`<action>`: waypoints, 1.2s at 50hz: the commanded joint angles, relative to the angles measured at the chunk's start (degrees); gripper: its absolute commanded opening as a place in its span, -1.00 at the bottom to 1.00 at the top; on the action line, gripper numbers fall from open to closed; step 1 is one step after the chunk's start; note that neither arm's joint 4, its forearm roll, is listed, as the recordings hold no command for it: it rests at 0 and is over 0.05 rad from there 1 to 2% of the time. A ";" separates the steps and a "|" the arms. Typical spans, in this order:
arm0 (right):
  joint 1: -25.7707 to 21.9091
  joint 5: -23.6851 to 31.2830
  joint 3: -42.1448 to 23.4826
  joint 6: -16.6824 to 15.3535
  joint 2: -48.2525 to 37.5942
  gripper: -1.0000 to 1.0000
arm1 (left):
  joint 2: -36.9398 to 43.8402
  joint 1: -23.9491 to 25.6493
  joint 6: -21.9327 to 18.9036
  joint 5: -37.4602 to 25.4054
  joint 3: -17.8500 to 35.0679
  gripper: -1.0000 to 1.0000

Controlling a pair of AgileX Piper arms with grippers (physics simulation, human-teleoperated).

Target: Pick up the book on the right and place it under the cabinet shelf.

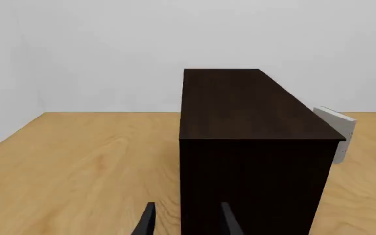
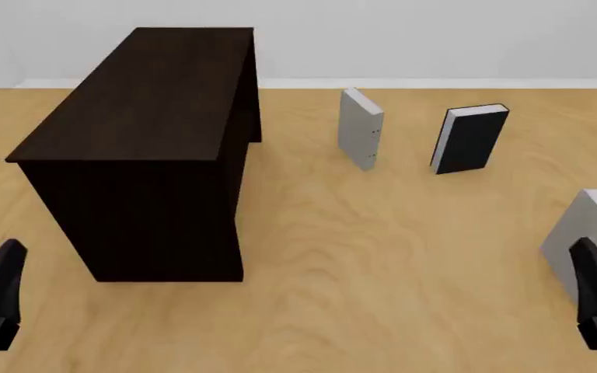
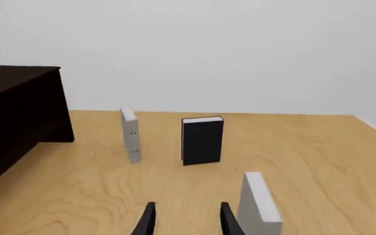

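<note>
The book (image 2: 581, 237), light grey with white page edges, stands upright at the table's right edge, also seen in the right wrist view (image 3: 258, 205). My right gripper (image 2: 596, 284) (image 3: 188, 221) is open and empty, just in front of the book and slightly beside it, not touching. The cabinet shelf (image 2: 143, 148) (image 1: 253, 147) is a large, almost black box at the left; its open side faces to the right, so the inner shelf is hidden. My left gripper (image 2: 0, 280) (image 1: 188, 223) is open and empty, near the cabinet's front left corner.
A second grey book (image 2: 361, 128) (image 3: 129, 133) with small dark dots stands upright mid-table. A black book (image 2: 469, 138) (image 3: 202, 140) stands to its right. The wooden table (image 2: 382, 256) meets a white wall behind.
</note>
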State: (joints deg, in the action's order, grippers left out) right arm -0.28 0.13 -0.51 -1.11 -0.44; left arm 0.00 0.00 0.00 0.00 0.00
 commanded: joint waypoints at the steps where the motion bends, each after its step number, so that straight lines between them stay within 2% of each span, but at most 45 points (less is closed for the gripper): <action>1: -1.28 -0.01 -0.52 -0.78 -0.90 1.00 | 0.00 0.00 0.00 0.00 0.00 1.00; 2: -2.52 0.27 -1.09 1.28 -0.97 1.00 | 0.00 0.00 0.00 0.00 0.00 1.00; 3: -1.65 0.54 -1.10 4.97 -0.90 1.00 | 0.00 0.00 0.00 0.00 0.00 1.00; 4: -4.27 -0.97 -1.30 4.02 -4.51 1.00 | 0.00 0.00 0.00 0.00 0.00 1.00; 5: -2.47 -0.75 -1.76 1.33 -4.51 1.00 | 0.00 0.00 0.00 0.00 0.00 1.00; 7: -2.40 1.87 -3.41 0.90 -2.93 1.00 | 0.00 0.00 0.00 0.00 0.00 1.00; 9: -2.23 3.79 -5.02 3.50 -3.20 1.00 | 0.00 0.00 0.00 0.00 0.00 1.00; 10: -2.68 5.40 -6.54 2.97 -3.34 1.00 | 0.00 0.00 0.00 0.00 0.00 1.00; 11: -2.53 5.90 -7.35 0.45 -4.32 1.00 | 0.00 0.00 0.00 0.00 0.00 1.00; 12: -1.74 6.44 -8.14 -0.64 -4.96 1.00 | 0.00 0.00 0.00 0.00 0.00 1.00; 14: -1.32 8.26 -9.77 2.76 -4.82 1.00 | 0.00 0.00 0.00 0.00 0.00 1.00; 27: -0.04 15.22 -19.18 -3.67 -15.47 1.00 | 0.00 0.00 0.00 0.00 0.00 1.00; 29: -0.13 16.53 -20.68 -3.25 -15.91 1.00 | 0.00 0.00 0.00 0.00 0.00 1.00; 34: -0.15 20.92 -24.36 -5.54 -18.56 1.00 | 0.00 0.00 0.00 0.00 0.00 1.00; 35: 0.96 22.25 -25.59 -6.32 -18.90 1.00 | 0.00 0.00 0.00 0.00 0.00 1.00; 41: 3.09 27.10 -31.64 -6.33 -19.94 1.00 | 0.00 0.00 0.00 0.00 0.00 1.00; 42: 3.30 27.34 -32.04 -6.10 -20.04 1.00 | 0.00 0.00 0.00 0.00 0.00 1.00; 45: 5.76 27.97 -33.57 -9.01 -21.47 1.00 | 0.00 0.00 0.00 0.00 0.00 1.00; 47: 5.96 28.90 -34.64 -8.70 -23.29 1.00 | 0.00 0.00 0.00 0.00 0.00 1.00; 54: 7.45 30.25 -36.18 -11.18 -26.56 1.00 | 0.00 0.00 0.00 0.00 0.00 1.00; 60: 8.96 28.33 -34.18 -12.18 -28.94 1.00 | 0.00 0.00 0.00 0.00 0.00 1.00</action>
State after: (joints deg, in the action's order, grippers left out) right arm 6.16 28.04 -33.95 -11.00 -25.16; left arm 0.00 0.00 0.00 0.00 0.00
